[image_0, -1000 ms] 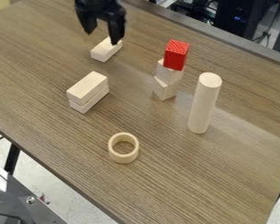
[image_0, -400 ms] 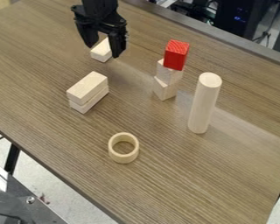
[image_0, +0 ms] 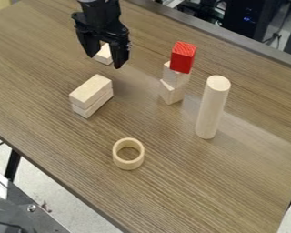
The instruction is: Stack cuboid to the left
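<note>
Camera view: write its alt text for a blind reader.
An open black gripper hangs at upper left, partly hiding a lone pale block on a brown table. Nearer the camera sit two stacked cuboids; to their right stand a red-topped block tower and an upright cylinder, with a ring in front.

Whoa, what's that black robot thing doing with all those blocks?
The robot's black gripper hangs open right by a loose pale block, and it doesn't seem to be holding anything. Its job is stacking, so that block may be the one it wants. Nearby, one pale block already lies on top of another. There's also a tower with a red block on top, a tall cylinder standing up, and a wooden ring.
</note>
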`<state>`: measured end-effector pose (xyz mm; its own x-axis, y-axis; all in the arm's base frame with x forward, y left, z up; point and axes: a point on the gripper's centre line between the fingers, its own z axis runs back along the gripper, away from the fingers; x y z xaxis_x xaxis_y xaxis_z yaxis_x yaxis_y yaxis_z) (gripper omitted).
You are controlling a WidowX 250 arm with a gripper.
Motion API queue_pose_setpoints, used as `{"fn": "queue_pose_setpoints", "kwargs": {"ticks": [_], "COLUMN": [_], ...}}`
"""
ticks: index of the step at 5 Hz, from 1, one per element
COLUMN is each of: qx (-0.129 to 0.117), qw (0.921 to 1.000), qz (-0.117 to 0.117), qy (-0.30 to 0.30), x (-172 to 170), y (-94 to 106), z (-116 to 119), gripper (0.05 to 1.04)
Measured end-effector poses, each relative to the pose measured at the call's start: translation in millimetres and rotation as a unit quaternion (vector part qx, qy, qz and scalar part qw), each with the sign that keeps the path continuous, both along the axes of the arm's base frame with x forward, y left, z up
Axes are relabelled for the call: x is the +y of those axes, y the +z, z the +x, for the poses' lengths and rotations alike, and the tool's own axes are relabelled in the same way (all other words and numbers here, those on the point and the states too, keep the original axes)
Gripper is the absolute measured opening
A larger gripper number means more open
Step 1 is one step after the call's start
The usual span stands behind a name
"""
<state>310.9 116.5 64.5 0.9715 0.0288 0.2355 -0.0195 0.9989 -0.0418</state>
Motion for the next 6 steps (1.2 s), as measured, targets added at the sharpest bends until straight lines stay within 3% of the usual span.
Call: {"fn": "queue_pose_setpoints", "kwargs": {"ticks": [1,4,6], "qx": [0.0,-0.006,-0.008], "qw": [0.9998,0.9992,0.9984], "qz": [0.014,0.016,0.038], "qy": [-0.016,-0.036,-0.041], "x": [-6,-21,-15], "y": [-6.4,-4.8,-8.0], "z": [-10,-27,-28], "gripper": [0.999,0.999,0.999]}}
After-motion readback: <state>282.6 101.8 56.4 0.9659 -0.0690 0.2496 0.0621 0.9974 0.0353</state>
